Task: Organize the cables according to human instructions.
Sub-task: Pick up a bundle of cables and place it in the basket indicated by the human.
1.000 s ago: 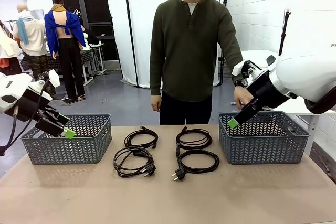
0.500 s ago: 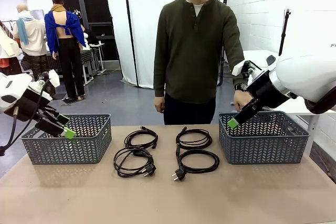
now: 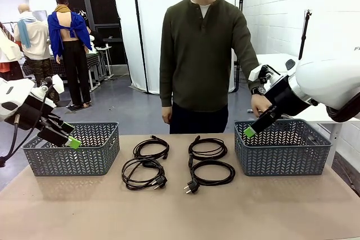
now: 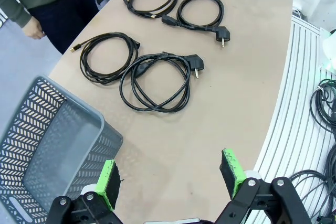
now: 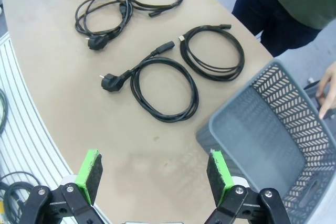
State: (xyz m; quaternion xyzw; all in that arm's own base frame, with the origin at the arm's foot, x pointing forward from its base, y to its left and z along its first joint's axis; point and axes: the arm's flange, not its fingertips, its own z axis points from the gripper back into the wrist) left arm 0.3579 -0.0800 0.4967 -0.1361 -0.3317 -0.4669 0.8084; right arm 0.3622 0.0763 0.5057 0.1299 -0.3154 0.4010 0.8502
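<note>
1. I see the four cables (image 3: pixel 180 161) lying as separate black coils in the middle of the table (image 3: pixel 180 217), in two rows of two between the baskets.
2. The far-left cable (image 3: pixel 151 149) and far-right cable (image 3: pixel 207 148) lie nearer the person. The near-left cable (image 3: pixel 143 173) and near-right cable (image 3: pixel 211 173) lie nearer me, each with a chunky plug at its near end.
3. The coils in each column lie just beside one another; the two columns are apart.
4. A grey lattice left basket (image 3: pixel 73 158) stands at one end of the row and a right basket (image 3: pixel 284 158) at the other, both with no cable in them.
5. My left gripper (image 3: pixel 70 135) hangs in front of the left basket's near corner, fingers spread wide with nothing between them; its wrist view shows bare table between the pads (image 4: pixel 107 184).
6. My right gripper (image 3: pixel 250 131) hovers at the right basket's left corner, likewise wide apart and holding nothing.
7. The person (image 3: pixel 202 54) stands at the far side, one hand (image 3: pixel 260 104) down by the right basket's far rim.
</note>
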